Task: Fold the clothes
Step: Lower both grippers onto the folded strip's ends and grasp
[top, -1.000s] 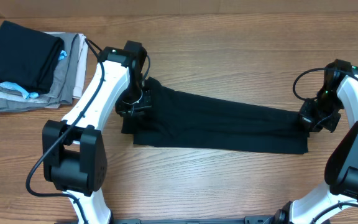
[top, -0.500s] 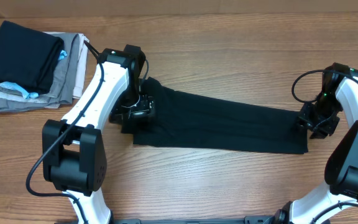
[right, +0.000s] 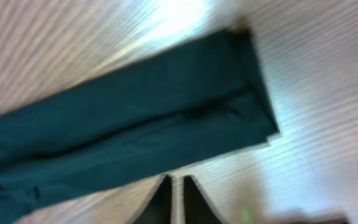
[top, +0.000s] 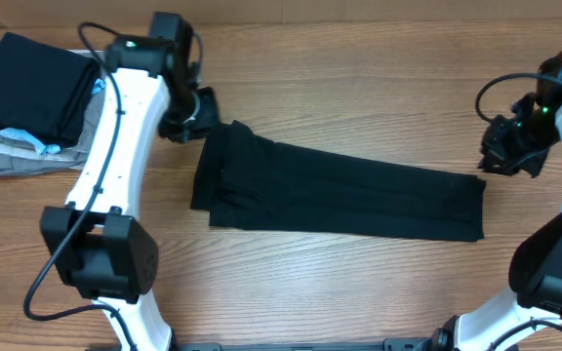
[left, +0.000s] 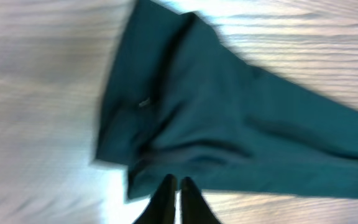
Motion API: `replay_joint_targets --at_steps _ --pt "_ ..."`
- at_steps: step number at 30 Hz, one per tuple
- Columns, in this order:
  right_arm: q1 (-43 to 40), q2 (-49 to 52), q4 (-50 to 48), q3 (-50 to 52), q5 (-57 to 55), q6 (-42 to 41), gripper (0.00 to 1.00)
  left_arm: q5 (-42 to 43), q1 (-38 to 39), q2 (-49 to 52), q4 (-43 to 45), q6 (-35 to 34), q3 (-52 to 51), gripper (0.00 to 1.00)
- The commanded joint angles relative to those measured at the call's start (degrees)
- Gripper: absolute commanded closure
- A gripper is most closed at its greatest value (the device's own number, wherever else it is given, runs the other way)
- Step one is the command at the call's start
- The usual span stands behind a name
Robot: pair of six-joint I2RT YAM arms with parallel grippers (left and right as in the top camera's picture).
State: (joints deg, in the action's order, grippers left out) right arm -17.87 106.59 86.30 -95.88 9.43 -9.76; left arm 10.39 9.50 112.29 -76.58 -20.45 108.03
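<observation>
The black shirt [top: 340,195] lies as a long strip mid-table [top: 359,292]; left gripper [left: 176,183] at its 10 o'clock, right gripper [right: 176,182] at 3, both closed, empty. Better pinch one end, fold evenly across

The wooden counter [top: 359,78] carries a black shirt [top: 340,195] folded into a long band across its middle, and a stack of folded garments [top: 37,107] in the far left corner

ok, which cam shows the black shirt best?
Overhead: the black shirt lies as one long folded strip, seen end to end. Left wrist shows only its wider end, blurred; right wrist shows the squared-off other end and part of the strip.
</observation>
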Motion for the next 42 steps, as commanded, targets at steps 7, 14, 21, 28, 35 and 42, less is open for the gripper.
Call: replay_joint_targets --at_steps 7,14,21,28,35,42 --pt "7.5 -0.3 -16.5 17.1 5.2 1.2 0.96 3.6 7.5 0.6 16.1 0.7 -15.6 0.96" --pt "11.1 -0.3 -29.7 27.9 5.2 1.2 0.96 -0.6 7.4 0.6 20.4 0.7 -21.0 0.96" --pt "11.2 -0.3 -31.2 31.8 5.1 1.0 0.96 -3.6 7.4 0.6 24.5 0.7 -25.4 0.96" --pt "11.2 -0.3 -27.5 33.7 4.1 -2.1 0.96 -4.7 7.4 0.6 25.6 0.7 -27.6 0.96" --pt "11.2 -0.3 -21.0 33.8 2.0 -5.6 0.96 -4.9 7.4 0.6 25.5 0.7 -27.6 0.96" --pt "11.1 -1.1 -18.7 31.2 2.2 -4.9 0.96 -5.1 7.4 0.6 25.5 0.8 -27.6 0.96"
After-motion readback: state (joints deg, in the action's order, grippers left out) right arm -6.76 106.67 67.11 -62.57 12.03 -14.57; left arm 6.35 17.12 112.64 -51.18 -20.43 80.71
